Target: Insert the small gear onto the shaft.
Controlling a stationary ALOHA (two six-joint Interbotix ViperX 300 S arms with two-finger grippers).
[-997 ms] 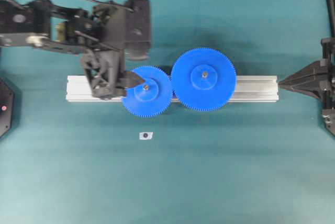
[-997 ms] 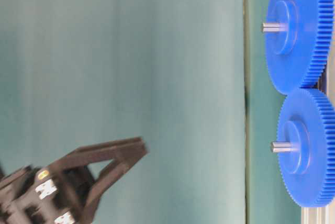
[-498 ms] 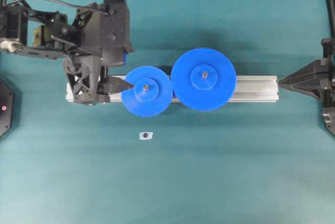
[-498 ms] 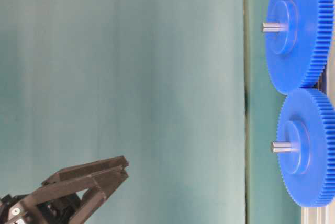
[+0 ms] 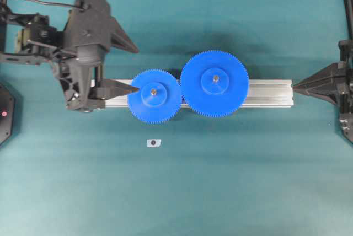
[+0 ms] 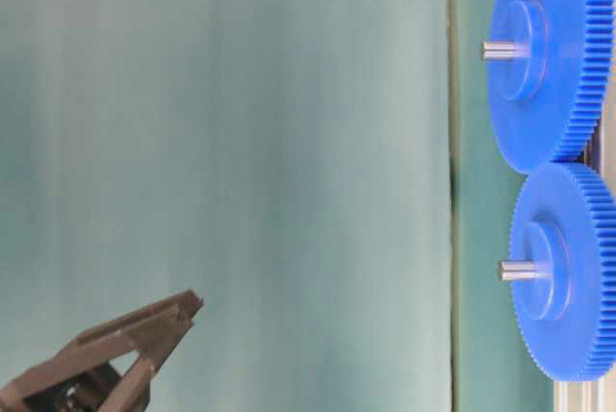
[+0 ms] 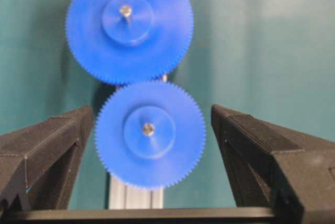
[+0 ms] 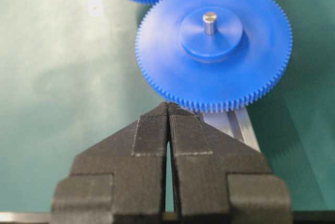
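The small gear [image 5: 154, 96] sits flat on the shaft [image 5: 153, 90], whose tip pokes up through the hub. Its teeth meet the larger blue gear [image 5: 214, 84]. My left gripper [image 5: 137, 69] is open to the gear's left and holds nothing. One fingertip points at the gear's left rim and the other is farther back. In the left wrist view the small gear [image 7: 150, 135] and shaft [image 7: 148, 127] lie ahead between the wide-spread fingers [image 7: 57, 140]. My right gripper [image 5: 295, 87] is shut at the rail's right end and grips nothing [image 8: 168, 106].
Both gears stand on a silver aluminium rail [image 5: 270, 92] lying across the teal table. A small white tag with a dark dot [image 5: 154, 143] lies in front of the small gear. The larger gear's pin [image 8: 210, 22] stands up in the right wrist view.
My left gripper has drawn back to the left, off the small gear, still open. The small gear stays on the shaft. The right arm has not moved.
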